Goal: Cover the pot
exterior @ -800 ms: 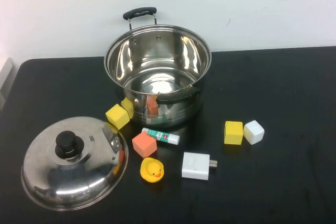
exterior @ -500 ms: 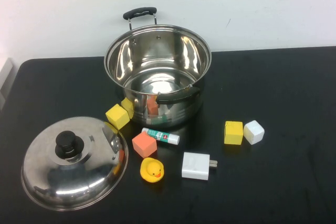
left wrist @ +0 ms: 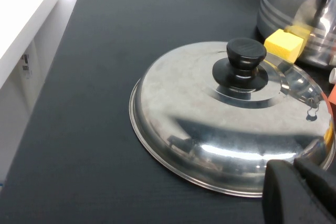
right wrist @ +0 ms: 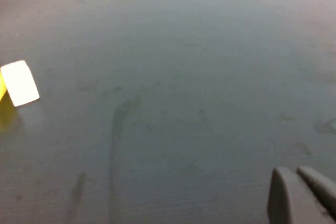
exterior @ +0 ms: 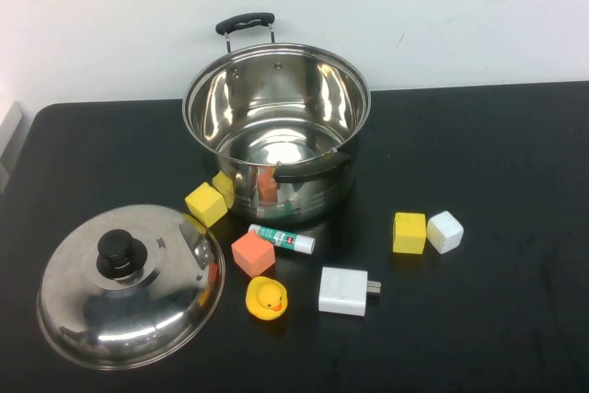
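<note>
The pot (exterior: 276, 131) is sitting uncovered and upright toward the back middle of the black tabletop (exterior: 497, 163), one black handle pointing at the wall, the other facing the front. The lid (exterior: 129, 287) is lying dome-up, black knob (exterior: 120, 253) on top, on the front-left of the tabletop, well apart from the pot rim. A yellow cube (exterior: 206, 203) is lying between lid and pot, just beside the pot wall. A glue stick (exterior: 281, 239) is lying on its side in front of the pot, with an orange cube (exterior: 253, 253) just beside it and a yellow rubber duck (exterior: 267, 298) near the front of that. A white charger (exterior: 345, 291) is lying right of the duck. Further right, a second yellow cube (exterior: 409, 232) and a white cube (exterior: 444, 231) are sitting side by side, touching or nearly so. Neither arm is showing in the high view. The left gripper (left wrist: 299, 192) is showing only as dark finger tips at the corner of the left wrist view, hovering near the lid's edge; fingers looking pressed together. The right gripper (right wrist: 299, 195) is hanging over bare tabletop, well apart from the white cube (right wrist: 20, 83); its fingers also looking closed together, holding nothing.
</note>
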`<state>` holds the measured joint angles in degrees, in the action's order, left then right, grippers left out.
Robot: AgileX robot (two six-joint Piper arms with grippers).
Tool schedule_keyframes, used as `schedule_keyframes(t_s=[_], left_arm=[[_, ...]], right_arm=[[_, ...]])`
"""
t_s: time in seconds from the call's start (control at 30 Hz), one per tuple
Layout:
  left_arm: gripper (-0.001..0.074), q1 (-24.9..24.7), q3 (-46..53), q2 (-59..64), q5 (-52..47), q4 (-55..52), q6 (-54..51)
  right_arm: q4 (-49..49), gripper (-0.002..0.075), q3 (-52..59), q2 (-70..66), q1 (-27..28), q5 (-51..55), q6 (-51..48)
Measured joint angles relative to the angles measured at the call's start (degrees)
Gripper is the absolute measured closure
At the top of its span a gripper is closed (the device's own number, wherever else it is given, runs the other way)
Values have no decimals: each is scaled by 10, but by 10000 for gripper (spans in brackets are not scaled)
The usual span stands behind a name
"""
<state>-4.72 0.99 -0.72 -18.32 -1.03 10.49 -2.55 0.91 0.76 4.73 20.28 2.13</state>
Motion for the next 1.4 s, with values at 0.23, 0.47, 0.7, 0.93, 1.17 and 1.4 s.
schedule_keyframes(t_s=[0.23,0.47,0.7,0.93,1.17,1.4], left_arm=[[736,0,0,0,0,1,0],[736,0,0,0,0,1,0],[737,0,1,0,59,3,-1],[737,0,1,0,312,-7,-1],[737,0,1,0,489,-8,-1],[737,0,1,-1,532,45,-14]], right_arm=[[0,728,0,0,0,0,0],[0,728,0,0,0,0,0],[0,728,0,0,0,0,0],[0,728,0,0,0,0,0],[0,728,0,0,0,0,0],[0,728,0,0,0,0,0]])
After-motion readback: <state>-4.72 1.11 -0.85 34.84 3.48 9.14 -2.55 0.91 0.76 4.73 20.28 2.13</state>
